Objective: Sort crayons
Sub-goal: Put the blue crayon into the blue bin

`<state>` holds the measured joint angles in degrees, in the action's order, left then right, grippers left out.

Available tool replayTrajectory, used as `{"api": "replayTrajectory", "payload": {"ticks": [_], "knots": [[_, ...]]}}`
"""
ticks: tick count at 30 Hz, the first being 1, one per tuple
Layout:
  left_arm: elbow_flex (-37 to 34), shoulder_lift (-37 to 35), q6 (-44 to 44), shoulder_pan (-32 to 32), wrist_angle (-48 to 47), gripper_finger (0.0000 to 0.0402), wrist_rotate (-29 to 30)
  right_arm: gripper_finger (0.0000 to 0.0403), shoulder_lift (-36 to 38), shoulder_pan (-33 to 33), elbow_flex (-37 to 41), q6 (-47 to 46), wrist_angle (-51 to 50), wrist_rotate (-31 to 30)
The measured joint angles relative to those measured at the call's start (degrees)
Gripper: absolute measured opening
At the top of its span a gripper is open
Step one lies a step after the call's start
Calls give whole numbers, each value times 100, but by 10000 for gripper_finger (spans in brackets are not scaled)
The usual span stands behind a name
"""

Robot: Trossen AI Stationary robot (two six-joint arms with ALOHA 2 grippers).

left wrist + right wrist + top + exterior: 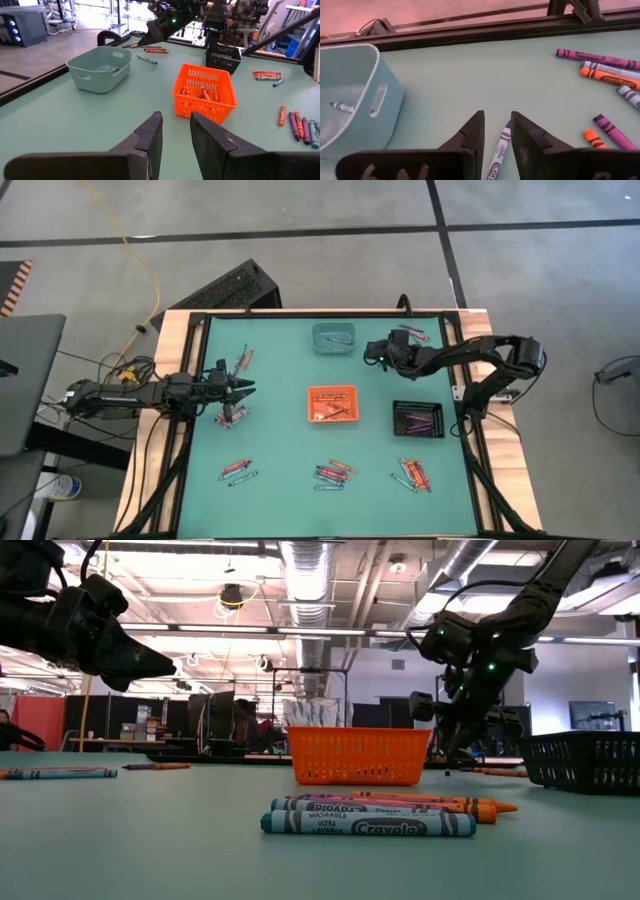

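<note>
Nearest the low camera, a small heap of crayons (370, 816) lies on the green surface (270, 430), a teal one in front. From the left, the left gripper (243, 389) hangs above the surface beside a loose cluster of crayons (231, 416), its fingers (150, 137) slightly parted and holding nothing. More crayons (237, 471) lie scattered along the near edge. At the middle sits the orange tray (332, 403) with several crayons inside; the teal tray (334, 337) behind it holds a few grey crayons (341, 107). Farther right, the right gripper (372, 352) hovers just beside the teal tray, fingers (472, 137) narrowly apart and empty, over a white-and-purple crayon (500, 152) on the surface. The black tray (419, 418) stands at the right.
</note>
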<state>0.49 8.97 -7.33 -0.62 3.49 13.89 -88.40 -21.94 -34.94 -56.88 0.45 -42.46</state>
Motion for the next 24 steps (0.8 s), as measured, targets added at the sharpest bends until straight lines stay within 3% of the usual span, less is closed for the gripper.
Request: {"api": "replayTrajectory", "payload": {"ticks": [14, 24], "knots": [[0, 1, 0, 0, 3, 88, 0, 97, -203, 632, -2, -157, -72, -937], [2, 53, 0, 0, 0, 88, 1, 97, -1132, 680, -2, -449, 248, -883]]}}
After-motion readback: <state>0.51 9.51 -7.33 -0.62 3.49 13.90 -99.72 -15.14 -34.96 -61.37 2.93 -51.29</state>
